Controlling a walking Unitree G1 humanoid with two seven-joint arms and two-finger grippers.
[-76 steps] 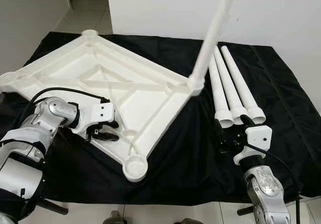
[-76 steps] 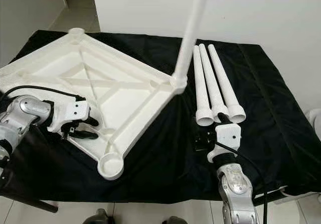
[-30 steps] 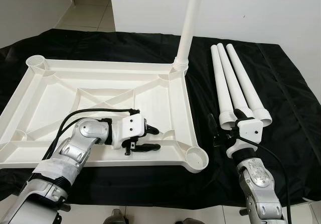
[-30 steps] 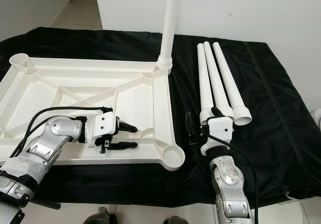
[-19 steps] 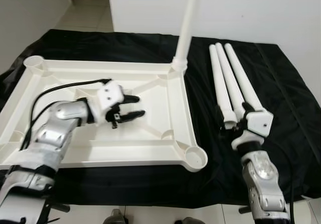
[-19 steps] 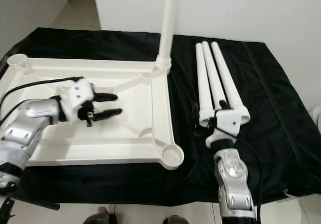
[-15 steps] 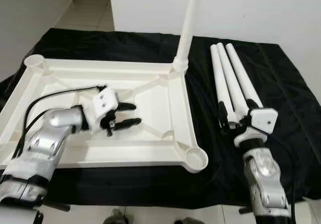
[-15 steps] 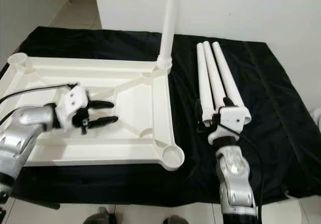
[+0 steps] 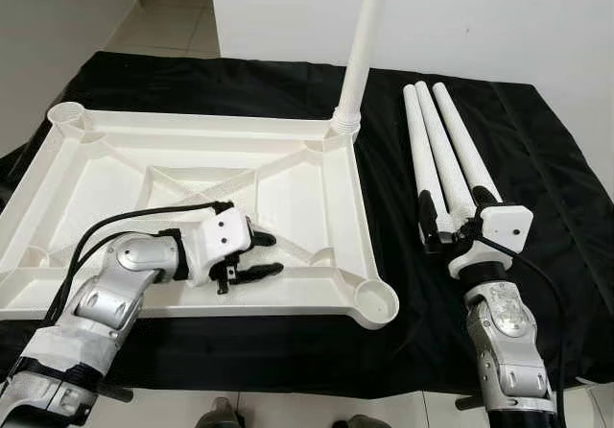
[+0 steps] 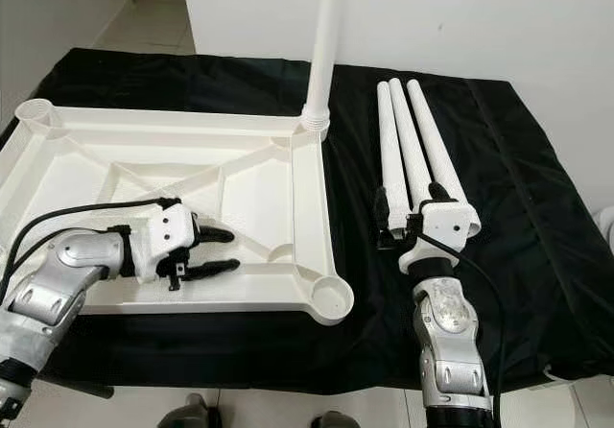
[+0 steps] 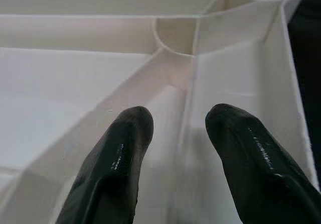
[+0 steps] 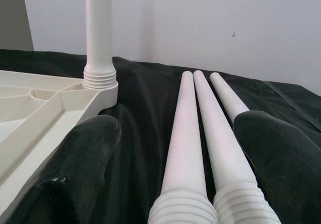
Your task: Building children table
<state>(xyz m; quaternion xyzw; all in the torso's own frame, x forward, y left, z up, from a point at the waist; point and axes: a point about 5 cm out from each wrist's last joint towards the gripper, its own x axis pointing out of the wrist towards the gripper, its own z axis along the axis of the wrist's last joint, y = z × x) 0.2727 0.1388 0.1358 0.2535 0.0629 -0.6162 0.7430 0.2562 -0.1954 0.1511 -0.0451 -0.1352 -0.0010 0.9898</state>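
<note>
Black cloth [image 9: 288, 83] covers the surface, with the upturned tabletop [image 9: 115, 169] at centre left, one leg [image 9: 363, 44] standing in its far corner. Left gripper [image 9: 251, 256] hovers spread over a rib. Right gripper [image 9: 451, 225], fingers apart, straddles two of the three loose legs' [image 9: 436, 150] threaded ends, seemingly ready to close on one.

Left arm bent, reached forward and inward; left gripper [image 9: 257, 256] held low, fingers parted. Right arm extended straight ahead; right gripper [image 12: 175, 151] spread wide, fingers [image 12: 88, 151] apparently level, though partly hidden in head views.
</note>
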